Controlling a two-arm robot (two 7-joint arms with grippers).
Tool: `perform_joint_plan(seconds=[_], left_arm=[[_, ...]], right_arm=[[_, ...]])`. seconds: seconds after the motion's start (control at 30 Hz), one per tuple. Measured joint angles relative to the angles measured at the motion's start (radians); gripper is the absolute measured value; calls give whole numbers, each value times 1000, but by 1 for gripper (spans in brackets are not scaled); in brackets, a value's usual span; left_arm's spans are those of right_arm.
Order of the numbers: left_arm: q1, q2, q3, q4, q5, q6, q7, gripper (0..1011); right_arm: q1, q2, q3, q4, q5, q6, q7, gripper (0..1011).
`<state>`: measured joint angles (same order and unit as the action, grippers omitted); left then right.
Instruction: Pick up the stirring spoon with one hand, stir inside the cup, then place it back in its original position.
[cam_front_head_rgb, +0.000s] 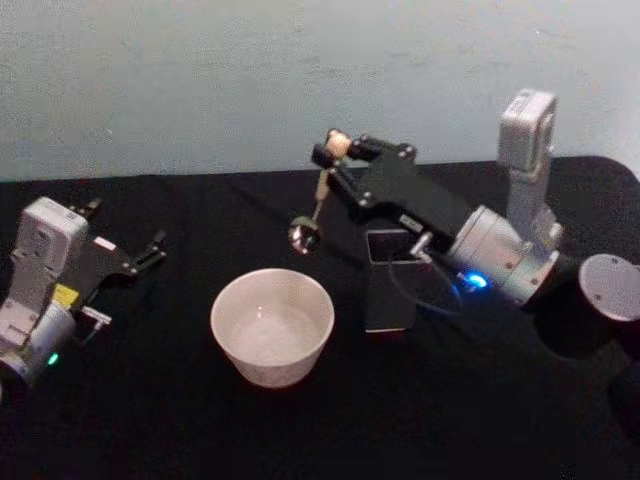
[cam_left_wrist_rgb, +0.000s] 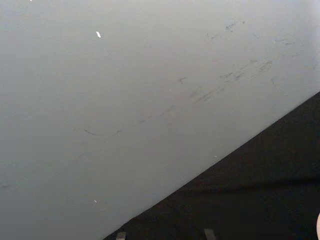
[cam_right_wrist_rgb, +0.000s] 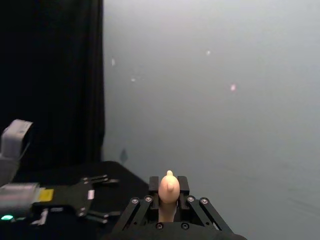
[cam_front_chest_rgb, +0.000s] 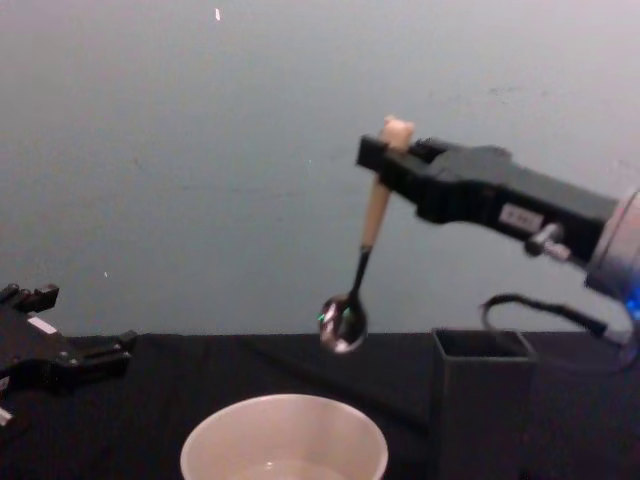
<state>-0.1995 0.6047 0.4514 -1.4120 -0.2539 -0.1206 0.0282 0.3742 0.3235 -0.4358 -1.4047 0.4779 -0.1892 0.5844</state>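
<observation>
My right gripper is shut on the stirring spoon near its beige knob, and the spoon hangs in the air with its shiny bowl pointing down. The bowl is above and behind the far rim of the off-white cup, outside it. In the chest view the right gripper reaches in from the right, with the spoon well above the cup. The right wrist view has the knob between the right gripper's fingers. My left gripper is held open at the left above the table.
A dark grey square-sided holder stands just right of the cup, under my right arm; it appears again as the holder in the chest view. A black cloth covers the table, and a pale wall stands behind it.
</observation>
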Motion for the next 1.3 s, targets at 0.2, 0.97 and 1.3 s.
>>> perform_joint_plan(seconds=[0.2,0.97,1.3], left_arm=[[0,0,0,0,0,0,0,1001],[0,0,0,0,0,0,0,1001],[0,0,0,0,0,0,0,1001]], right_arm=[[20,-18,-40,62,-8,-31,44,213],[40,-78,-108,239,-88,-134,84,213],[48,-102,-111,291,-103,-166,93,212]])
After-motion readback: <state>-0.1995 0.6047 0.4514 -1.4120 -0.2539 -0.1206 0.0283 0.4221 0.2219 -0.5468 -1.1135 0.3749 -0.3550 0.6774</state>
